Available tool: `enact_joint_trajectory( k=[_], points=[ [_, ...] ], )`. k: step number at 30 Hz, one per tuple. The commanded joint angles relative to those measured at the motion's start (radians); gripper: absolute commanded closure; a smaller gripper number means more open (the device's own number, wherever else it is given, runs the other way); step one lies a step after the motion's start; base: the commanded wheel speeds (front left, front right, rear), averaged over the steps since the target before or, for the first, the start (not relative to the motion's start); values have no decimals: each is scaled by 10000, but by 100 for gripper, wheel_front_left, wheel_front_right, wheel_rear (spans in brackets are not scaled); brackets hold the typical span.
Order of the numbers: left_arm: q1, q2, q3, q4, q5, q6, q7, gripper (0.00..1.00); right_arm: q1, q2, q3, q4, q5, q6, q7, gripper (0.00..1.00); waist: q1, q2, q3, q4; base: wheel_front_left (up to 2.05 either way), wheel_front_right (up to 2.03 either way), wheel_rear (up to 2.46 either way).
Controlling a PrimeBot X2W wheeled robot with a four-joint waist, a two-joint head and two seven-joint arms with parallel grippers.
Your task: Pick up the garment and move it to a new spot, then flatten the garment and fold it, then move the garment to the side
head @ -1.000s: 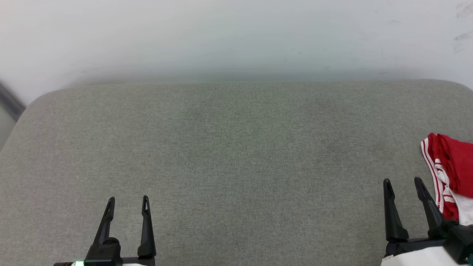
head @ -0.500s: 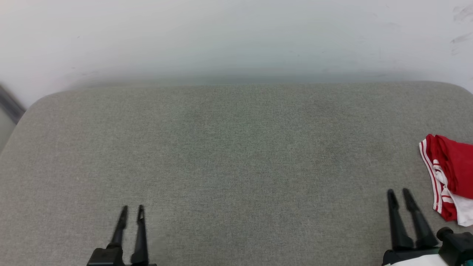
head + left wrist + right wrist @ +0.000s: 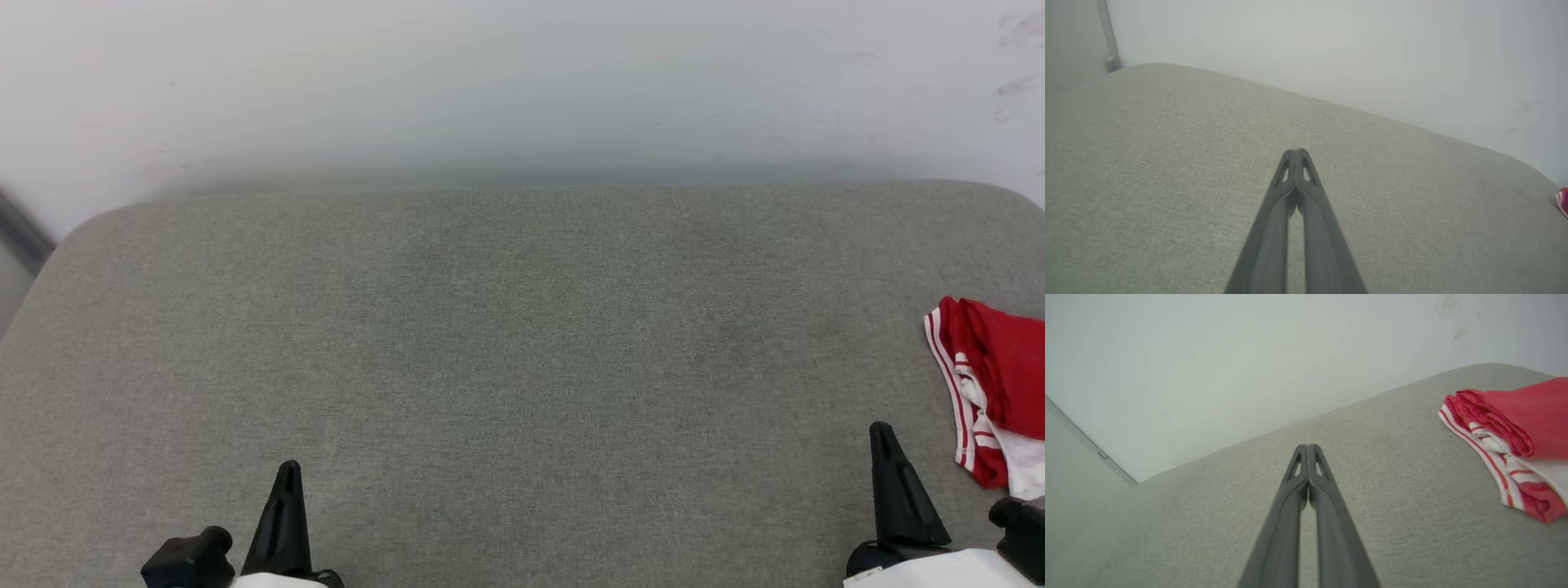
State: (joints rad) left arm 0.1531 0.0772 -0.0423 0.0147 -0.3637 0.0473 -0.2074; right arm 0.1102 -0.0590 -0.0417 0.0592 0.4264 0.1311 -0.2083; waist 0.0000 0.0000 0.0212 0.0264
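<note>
Both arms low and near the robot, one at each bottom corner of the head view. Fingers point away from the robot toward the wall, angled out over the bench top. White wrist casing shows under the right one.

Left pincer: fingers pressed together, reads as a single dark spike from the head. Left wrist view confirms it, tips meeting, nothing between them. It sits over bare fabric; it isn't touching the bench.

Right pincer: same, pressed together and holding nothing, tips meeting in the right wrist view. Not in contact with the garment.

Garment: lying folded in layers at the right edge of the bench, partly cut off by the frame, just to the right of the right pincer and a bit further out. In the right wrist view it's a folded-over heap, red on top, white with red stripes underneath. A red sliver of it shows at the right edge of the left wrist view.

Bench: grey-green woven upholstery, rounded corners, flat.

Room: plain pale wall right behind the bench, a few scuff marks top right. Grey pipe runs up the wall at the far left corner.
</note>
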Motion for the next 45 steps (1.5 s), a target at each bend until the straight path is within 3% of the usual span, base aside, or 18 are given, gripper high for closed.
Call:
enact_joint_trajectory(
  k=[1,22,45],
  points=[
    [-277,64,48,-48,-448,-88,62,100,-292,-112,6,-70,447,-1,79,100,0,0,-2,-3,0,0,0],
    [-979,173,211,653,-4072,-586,742,100,-844,-223,15,454,3856,-1,792,100,0,0,-37,-53,0,0,0],
    [-1544,190,460,1187,-7145,-1012,1415,100,-1329,-257,-59,917,6752,-2,1486,100,0,0,-74,-108,0,0,0]
  ],
)
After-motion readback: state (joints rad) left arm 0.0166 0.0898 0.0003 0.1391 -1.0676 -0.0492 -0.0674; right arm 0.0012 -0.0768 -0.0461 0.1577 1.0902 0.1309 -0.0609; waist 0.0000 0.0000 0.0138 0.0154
